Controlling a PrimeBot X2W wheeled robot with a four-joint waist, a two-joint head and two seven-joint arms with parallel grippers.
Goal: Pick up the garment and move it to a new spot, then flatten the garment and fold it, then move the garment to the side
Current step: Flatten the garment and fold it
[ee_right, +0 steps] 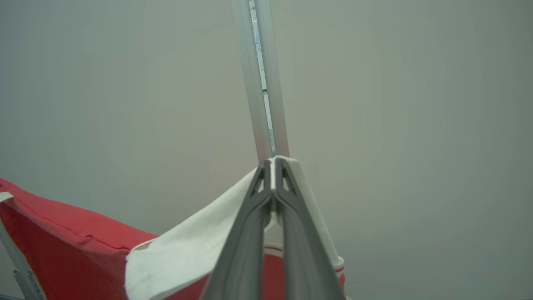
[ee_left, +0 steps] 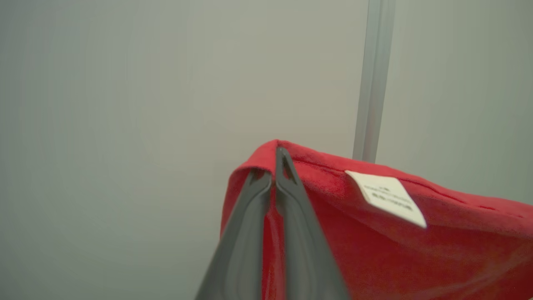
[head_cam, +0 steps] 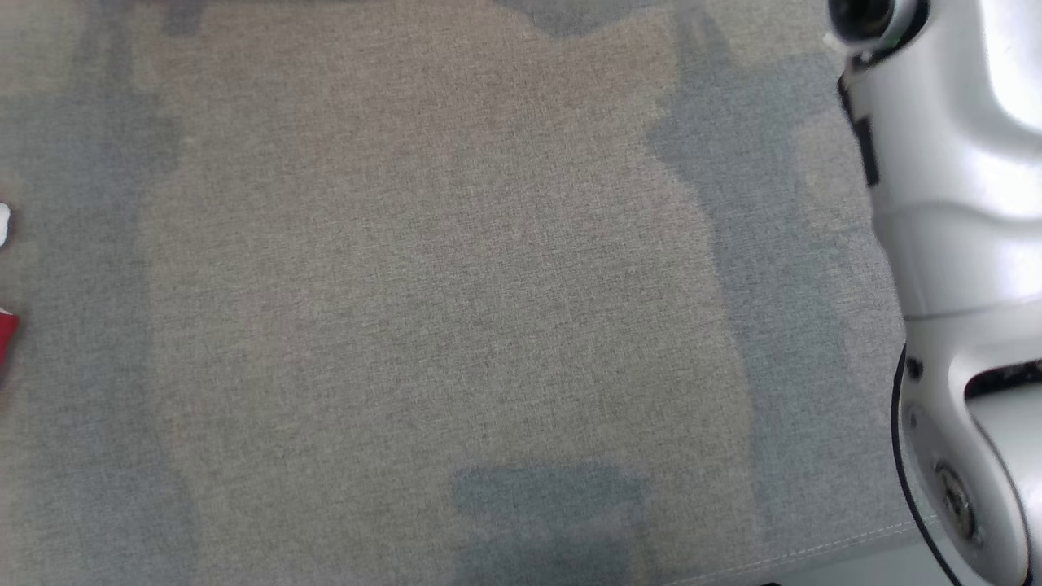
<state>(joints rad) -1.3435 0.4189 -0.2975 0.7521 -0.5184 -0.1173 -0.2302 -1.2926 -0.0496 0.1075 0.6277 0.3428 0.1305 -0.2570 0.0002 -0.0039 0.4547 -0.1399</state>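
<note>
The garment (ee_left: 416, 250) is red with a white section and a white label (ee_left: 389, 196). In the left wrist view my left gripper (ee_left: 275, 164) is shut on a red hemmed edge, which folds over its fingertips. My right gripper (ee_right: 273, 166) is shut on the garment's white section (ee_right: 187, 250), with the red cloth (ee_right: 62, 233) stretching away to the left. In both wrist views the cloth hangs in front of a pale wall. A sliver of the red garment (head_cam: 6, 338) shows at the head view's left edge.
The grey fabric-covered tabletop (head_cam: 456, 293) lies below, its stitched front edge at the lower right. My pale right forearm (head_cam: 952, 244) stands along the head view's right side. An aluminium post (ee_right: 262, 83) rises against the wall behind the cloth, as does another post (ee_left: 370, 83).
</note>
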